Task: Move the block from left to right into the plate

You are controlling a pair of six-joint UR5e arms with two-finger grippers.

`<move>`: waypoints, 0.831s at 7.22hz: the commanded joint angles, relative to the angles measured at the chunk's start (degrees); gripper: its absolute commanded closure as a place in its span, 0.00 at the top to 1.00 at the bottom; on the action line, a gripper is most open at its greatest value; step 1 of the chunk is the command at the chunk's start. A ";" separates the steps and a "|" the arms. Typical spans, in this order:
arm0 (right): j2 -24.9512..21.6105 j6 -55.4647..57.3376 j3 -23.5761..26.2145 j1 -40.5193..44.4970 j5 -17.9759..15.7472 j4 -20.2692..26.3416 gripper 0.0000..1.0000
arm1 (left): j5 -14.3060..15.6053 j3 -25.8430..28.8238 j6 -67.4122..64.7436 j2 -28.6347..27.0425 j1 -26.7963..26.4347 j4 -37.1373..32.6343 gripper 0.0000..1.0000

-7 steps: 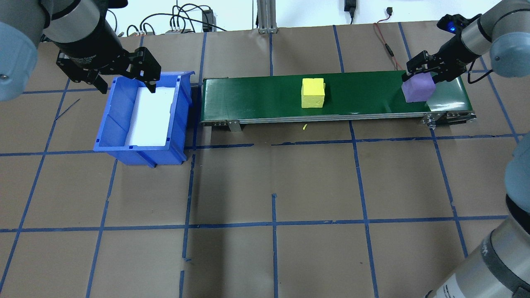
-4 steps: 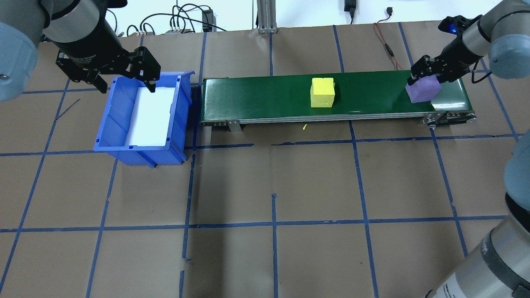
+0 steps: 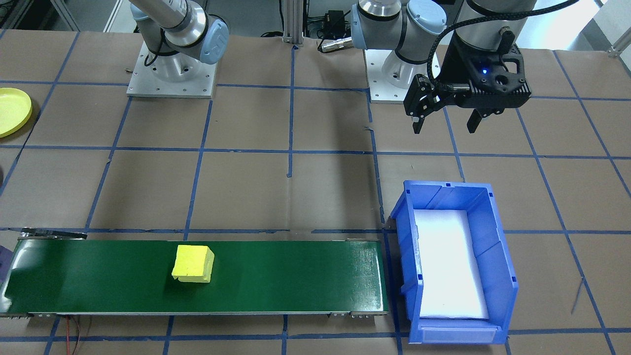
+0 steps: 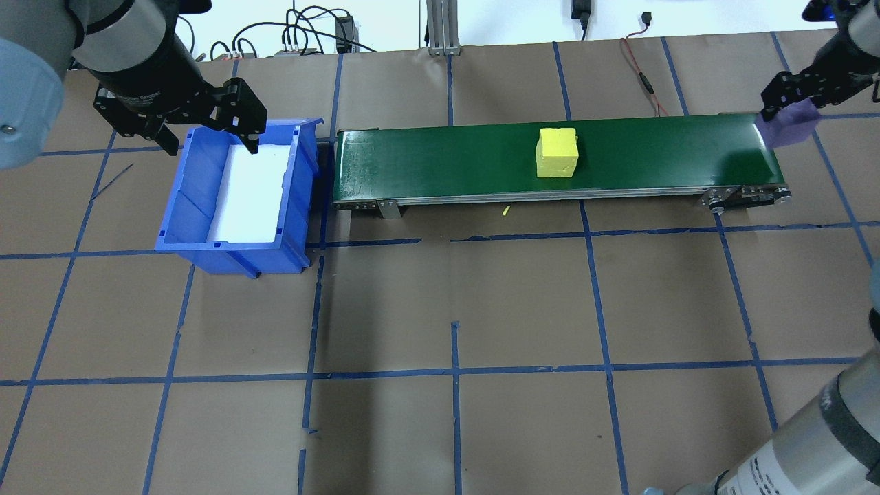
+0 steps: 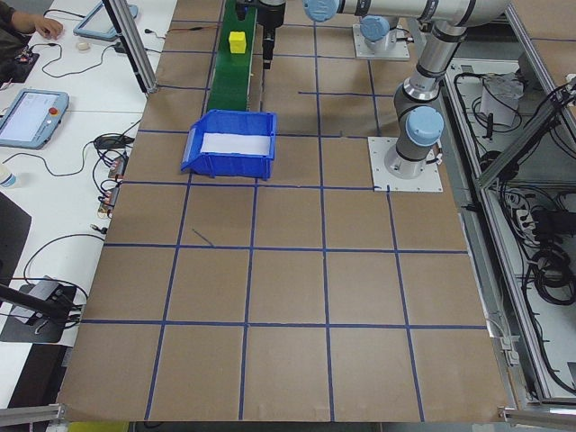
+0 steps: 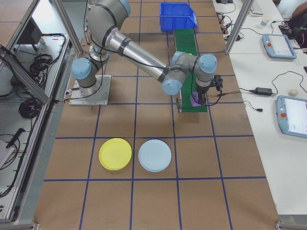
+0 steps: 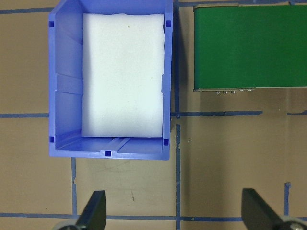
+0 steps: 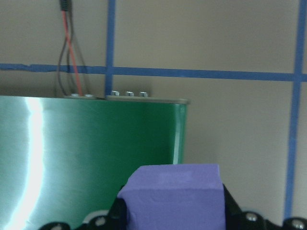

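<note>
A purple block (image 4: 789, 128) hangs past the right end of the green conveyor belt (image 4: 447, 155), with my right gripper (image 4: 792, 110) shut on it; the right wrist view shows the purple block (image 8: 175, 196) between the fingers, over the belt's corner. A yellow block (image 4: 557, 152) lies on the belt, right of its middle. The yellow plate (image 6: 115, 153) lies on the table on the robot's right, near the belt's end, also at the front-facing view's left edge as the yellow plate (image 3: 12, 111). My left gripper (image 4: 210, 141) hangs open over the blue bin's far rim, holding nothing.
The blue bin (image 4: 172, 206), lined with white foam, stands at the belt's left end. A light blue plate (image 6: 154, 155) lies beside the yellow one. Cables run along the table's far edge. Brown paper with blue tape lines covers the table.
My right gripper has carried the purple block up and to the right, from the belt's end to beyond it. The yellow block has travelled right along the belt. The left arm is unmoved.
</note>
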 commanded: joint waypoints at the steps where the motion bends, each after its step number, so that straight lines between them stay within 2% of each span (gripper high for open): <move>1: 0.15 -16.63 1.90 -14.26 1.92 4.52 0.34 | 0.17 -0.01 0.14 0.00 0.08 -0.03 1.00; 3: 2.24 -34.14 3.48 -28.60 1.85 5.00 0.35 | 0.18 -0.01 0.14 0.00 -0.01 -0.03 1.00; 4: 2.17 -37.08 5.93 -32.58 1.59 5.09 0.37 | 0.09 -0.01 -0.12 0.00 -0.18 -0.03 1.00; 6: 1.91 -37.03 8.32 -34.03 1.85 5.00 0.45 | 0.26 -0.01 -0.13 0.00 -0.10 -0.21 1.00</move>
